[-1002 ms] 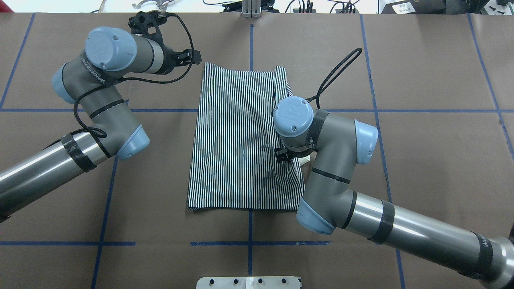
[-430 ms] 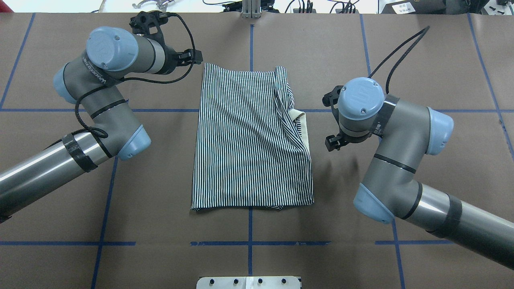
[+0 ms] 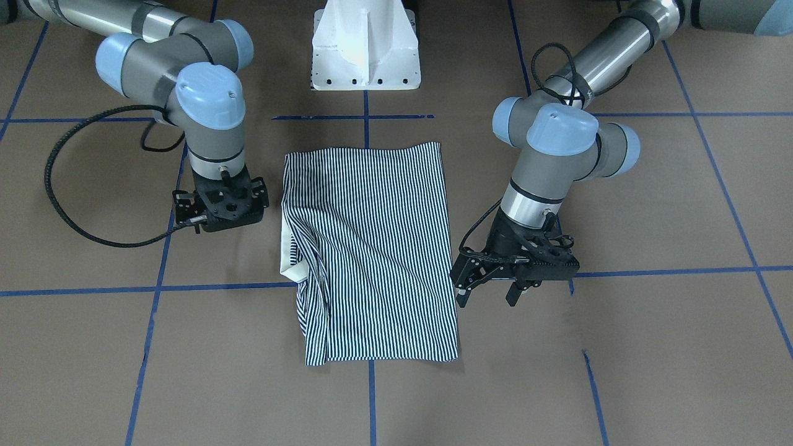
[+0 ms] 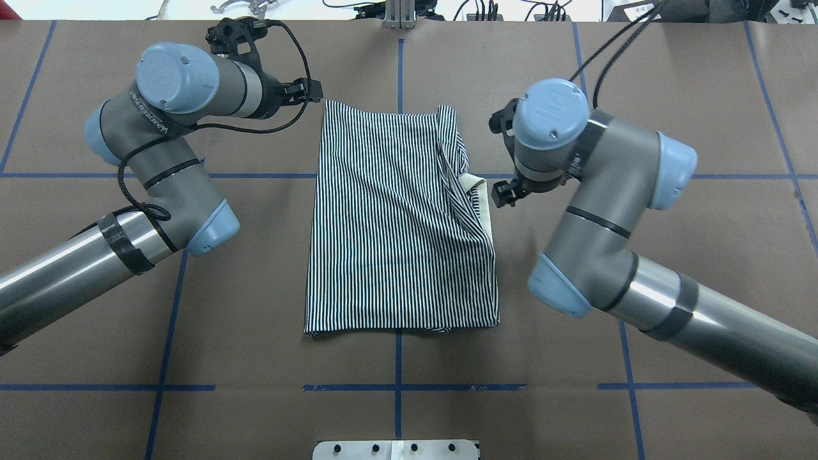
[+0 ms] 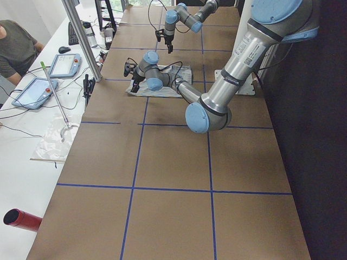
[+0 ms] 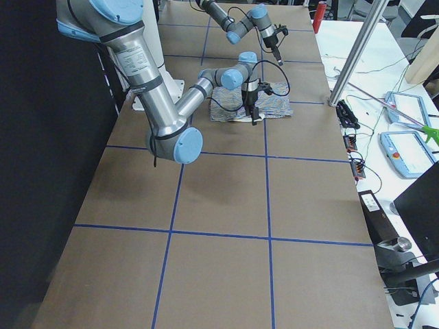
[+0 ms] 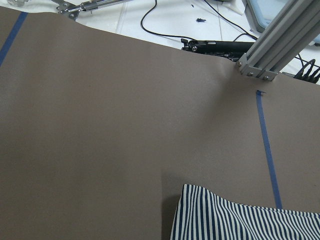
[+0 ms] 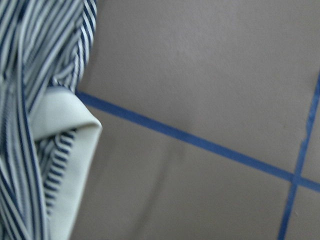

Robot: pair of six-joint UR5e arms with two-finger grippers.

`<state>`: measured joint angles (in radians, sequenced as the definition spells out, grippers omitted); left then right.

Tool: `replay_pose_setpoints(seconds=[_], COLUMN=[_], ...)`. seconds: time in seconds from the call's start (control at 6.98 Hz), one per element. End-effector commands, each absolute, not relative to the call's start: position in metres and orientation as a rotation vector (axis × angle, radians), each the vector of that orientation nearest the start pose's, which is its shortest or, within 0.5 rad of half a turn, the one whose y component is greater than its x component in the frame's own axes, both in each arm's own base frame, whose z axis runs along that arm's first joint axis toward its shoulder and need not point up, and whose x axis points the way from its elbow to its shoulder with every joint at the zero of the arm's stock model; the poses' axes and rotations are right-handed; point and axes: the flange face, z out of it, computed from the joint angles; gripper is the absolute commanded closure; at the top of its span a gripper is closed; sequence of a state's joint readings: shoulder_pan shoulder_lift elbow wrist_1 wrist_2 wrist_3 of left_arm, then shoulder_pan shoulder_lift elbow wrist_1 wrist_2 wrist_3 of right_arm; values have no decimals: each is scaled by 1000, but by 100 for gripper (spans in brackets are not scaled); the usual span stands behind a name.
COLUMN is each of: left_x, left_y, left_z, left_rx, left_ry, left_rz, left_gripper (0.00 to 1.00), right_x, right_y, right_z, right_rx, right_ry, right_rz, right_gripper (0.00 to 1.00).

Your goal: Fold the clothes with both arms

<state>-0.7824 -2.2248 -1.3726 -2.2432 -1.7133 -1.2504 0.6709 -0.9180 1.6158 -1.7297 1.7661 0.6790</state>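
The grey-silver jointed left arm [image 4: 160,185] stretches toward the shirt's far left corner. Its black two-finger left gripper [image 3: 488,297] hangs just beside that edge, jaws spread wide with nothing between them. In the middle of the brown paper-covered table [image 4: 690,268], marked off with blue tape lines [image 4: 255,176], lies the navy-and-white striped polo shirt [image 4: 390,223]. It is folded into a flat rectangle, and its plain cream collar [image 4: 480,199] pokes out at the right edge. Just beside that collar hovers the matching right arm [image 4: 601,191] with its black right gripper [image 3: 220,207] pointing down. Its jaws stand wide open.
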Motion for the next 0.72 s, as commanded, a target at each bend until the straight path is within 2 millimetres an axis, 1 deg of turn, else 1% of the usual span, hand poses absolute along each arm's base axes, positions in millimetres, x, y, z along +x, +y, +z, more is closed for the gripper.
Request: replay_pose_setpoints(seconds=[0.0, 0.14, 0.29, 0.43, 0.57], left_x=[442, 441, 442, 441, 441], left_y=[-607, -607, -607, -604, -604], left_z=[277, 278, 280, 283, 283], left_rx=[487, 487, 475, 443, 442], left_ry=[1034, 1034, 1035, 1051, 1051], left_rz=[-329, -329, -323, -302, -302], left_gripper=[0, 0, 0, 0, 0], right_x=[-540, -564, -581, -586, -594], right_y=[-595, -612, -605, -601, -592], right_z=[236, 226, 226, 230, 239], right_rx=[286, 263, 246, 239, 226], right_ry=[-574, -556, -547, -542, -532], right_rz=[-201, -190, -207, -216, -228], right_gripper=[0, 0, 0, 0, 0])
